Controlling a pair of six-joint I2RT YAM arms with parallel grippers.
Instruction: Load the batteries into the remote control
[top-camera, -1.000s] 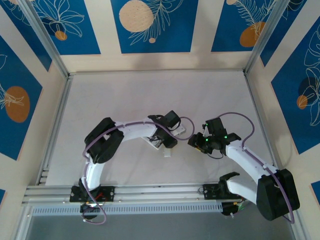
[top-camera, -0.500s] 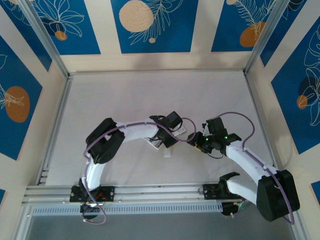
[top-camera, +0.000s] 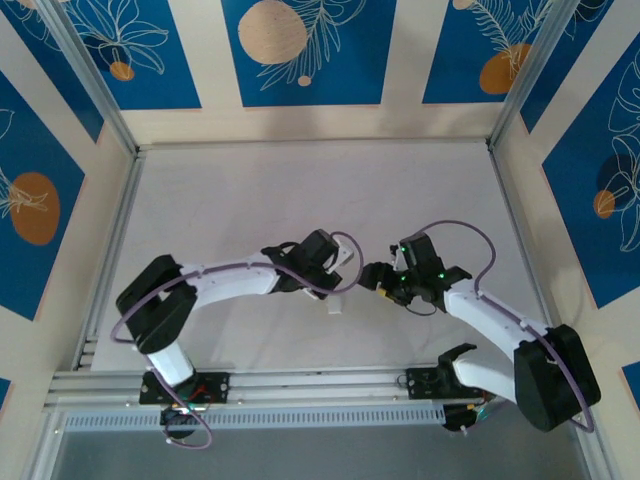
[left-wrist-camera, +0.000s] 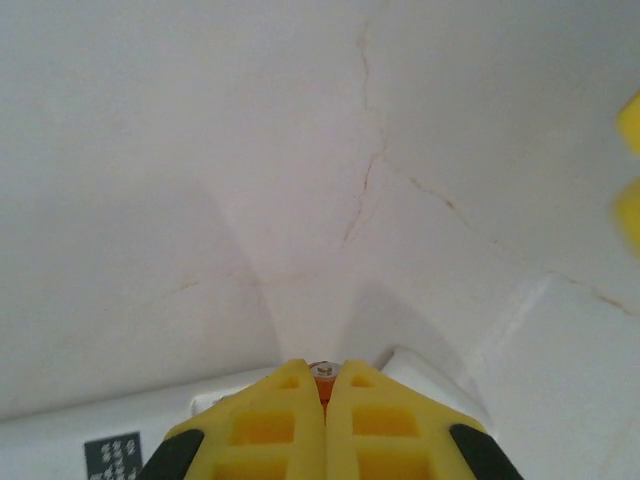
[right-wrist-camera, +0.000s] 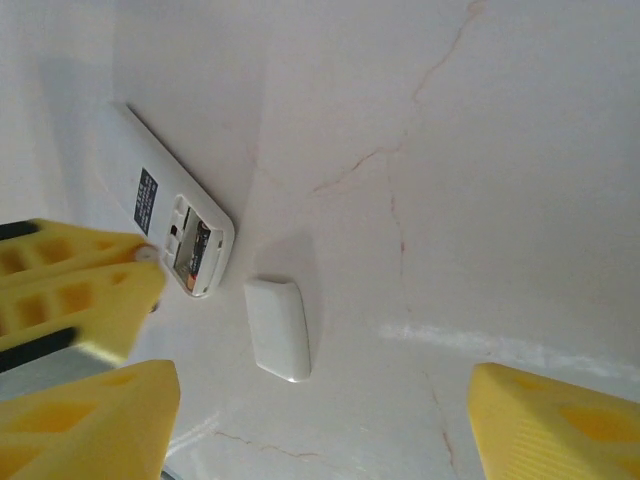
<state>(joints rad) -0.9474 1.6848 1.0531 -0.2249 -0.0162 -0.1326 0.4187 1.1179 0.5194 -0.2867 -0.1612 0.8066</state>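
Grippers first: the left gripper is pressed tight on a battery. Only the battery's orange end and metal nub poke out between the yellow tips. From the right wrist view that tip sits right at the edge of the remote, beside its open bay. I can't tell whether it touches. The right gripper hangs spread wide, holding nothing, just beside the left one and above the table.

The remote lies flat, back face up, label showing, lid off. Inside the bay there's a dark shape with an orange streak, which I take for a second battery already seated, though it's small and I wouldn't swear to it. The cover lies loose on the table just beside the remote's open end, not touching it.

So I'd say this is the loading of the last battery, with the task more than half done. The next move needs the left arm to line the battery up lengthwise with the empty slot and press it down flat. The remote is light and may slide, so the free gripper could brace it.

Count: two batteries, one remote, one cover, two grippers.
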